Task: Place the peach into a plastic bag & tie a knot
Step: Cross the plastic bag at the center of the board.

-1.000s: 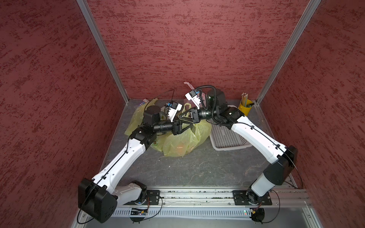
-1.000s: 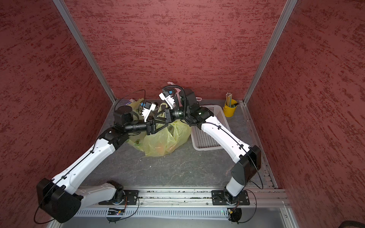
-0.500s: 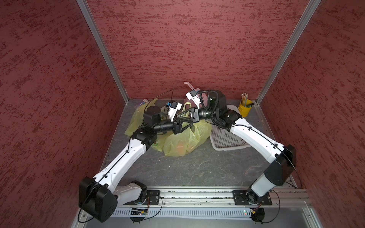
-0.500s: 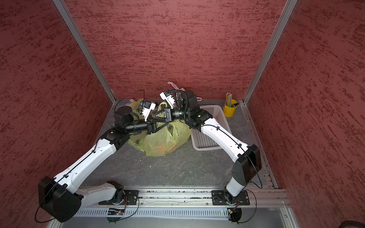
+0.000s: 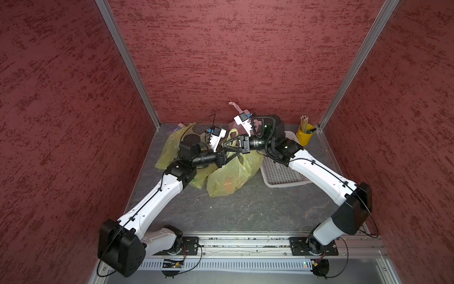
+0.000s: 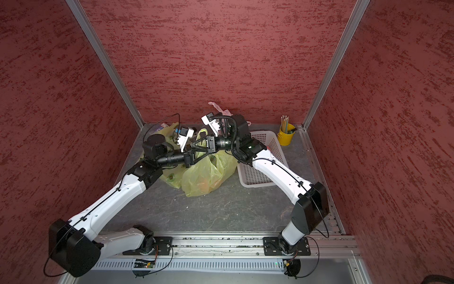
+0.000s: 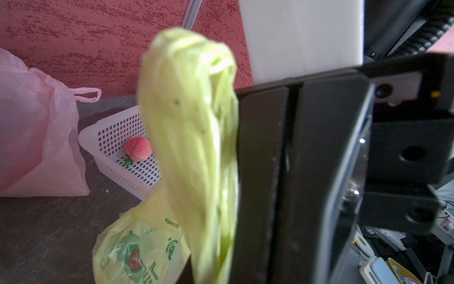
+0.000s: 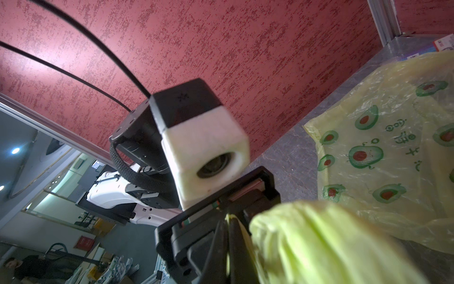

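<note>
Peach [image 5: 227, 186] sits inside the yellow bag [image 5: 221, 177], at 6 o'clock from both grippers in a top view. Left gripper [image 5: 236, 153] and right gripper [image 5: 224, 145] cross tip to tip, each pinching the twisted handles [image 7: 191, 123]. Right tip lies at 10 o'clock of left.

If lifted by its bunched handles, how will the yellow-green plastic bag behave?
Probably floppy: the yellow-green thin plastic bag sags in wrinkles. Likely bottom-heavy and swinging, since an orange round shape sits low inside. Its bunched handle looks smooth, so may slip.
</note>
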Action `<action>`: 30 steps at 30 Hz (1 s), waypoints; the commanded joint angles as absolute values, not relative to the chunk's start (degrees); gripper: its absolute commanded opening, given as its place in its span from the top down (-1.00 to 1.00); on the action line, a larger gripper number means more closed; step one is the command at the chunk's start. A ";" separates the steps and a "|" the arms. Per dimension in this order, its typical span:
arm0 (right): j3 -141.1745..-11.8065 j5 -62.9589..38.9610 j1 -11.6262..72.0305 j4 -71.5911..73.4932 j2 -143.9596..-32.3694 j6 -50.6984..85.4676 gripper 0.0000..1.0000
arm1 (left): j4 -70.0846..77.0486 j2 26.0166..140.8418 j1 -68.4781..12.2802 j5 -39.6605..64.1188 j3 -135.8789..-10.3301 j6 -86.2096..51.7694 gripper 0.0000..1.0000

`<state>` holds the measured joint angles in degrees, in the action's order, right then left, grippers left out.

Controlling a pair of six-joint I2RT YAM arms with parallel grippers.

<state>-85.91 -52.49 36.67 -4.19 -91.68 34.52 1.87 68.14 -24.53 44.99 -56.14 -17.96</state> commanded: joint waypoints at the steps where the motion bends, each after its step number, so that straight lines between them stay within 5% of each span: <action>1: -85.59 -54.11 36.57 -5.00 -88.96 34.36 1.00 | 5.57 66.82 -23.91 42.81 -55.31 -18.81 0.88; 5: -86.63 -53.84 35.22 -7.56 -88.27 33.15 0.94 | 5.48 66.62 -23.77 43.30 -55.06 -18.65 1.00; 17: -92.07 -49.00 28.49 -15.44 -87.27 30.75 -0.28 | -0.08 67.06 -23.64 50.71 -57.31 -17.46 1.00; 30: -91.91 -53.23 28.63 -11.34 -93.77 34.82 -0.36 | -3.71 68.10 -24.23 53.59 -59.35 -16.72 1.00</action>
